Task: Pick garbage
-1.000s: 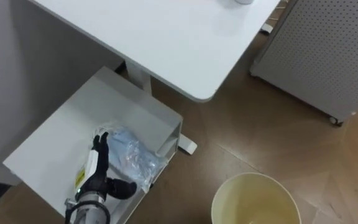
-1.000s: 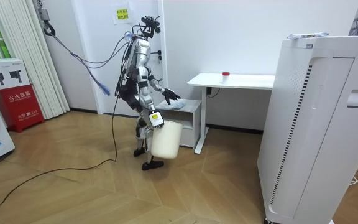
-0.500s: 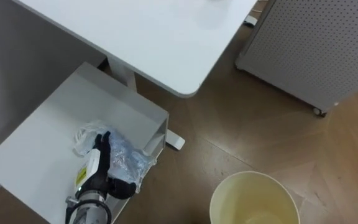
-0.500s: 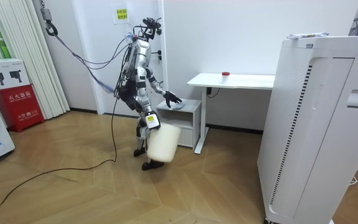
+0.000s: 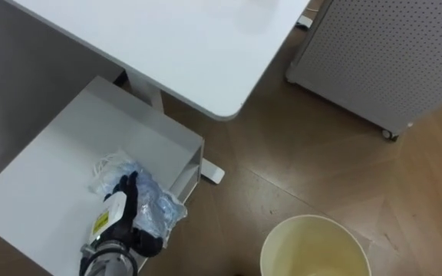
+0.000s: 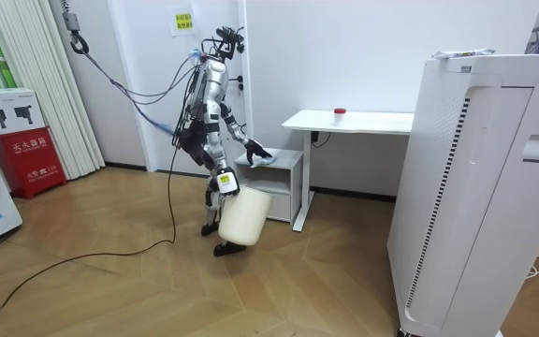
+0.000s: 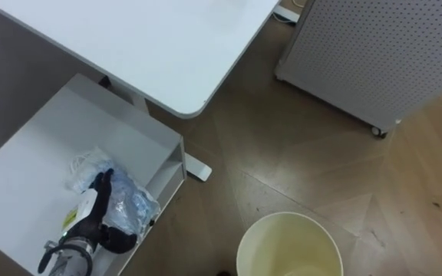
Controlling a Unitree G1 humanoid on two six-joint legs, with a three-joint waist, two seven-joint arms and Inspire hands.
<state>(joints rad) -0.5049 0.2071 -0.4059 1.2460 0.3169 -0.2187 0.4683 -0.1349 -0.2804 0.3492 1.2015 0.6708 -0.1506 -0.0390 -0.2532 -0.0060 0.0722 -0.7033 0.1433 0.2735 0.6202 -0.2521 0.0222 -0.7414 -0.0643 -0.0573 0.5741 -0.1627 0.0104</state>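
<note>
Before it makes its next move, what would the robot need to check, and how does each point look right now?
1. Left hand on the garbage: ok. It rests on the crumpled plastic bag on the low white cabinet.
2. Bag firmly held: cannot tell.
3. Bin within range: ok. It hangs to the robot's right of the cabinet, lower than the cabinet top, with its mouth facing up.
4. Room in the bin: ok. What shows of its inside looks empty.
5. Bag close to the drop side: ok. It lies at the cabinet edge nearest the bin.
6. Right hand at the bin: ok in the room view, but its hold cannot be told.
</note>
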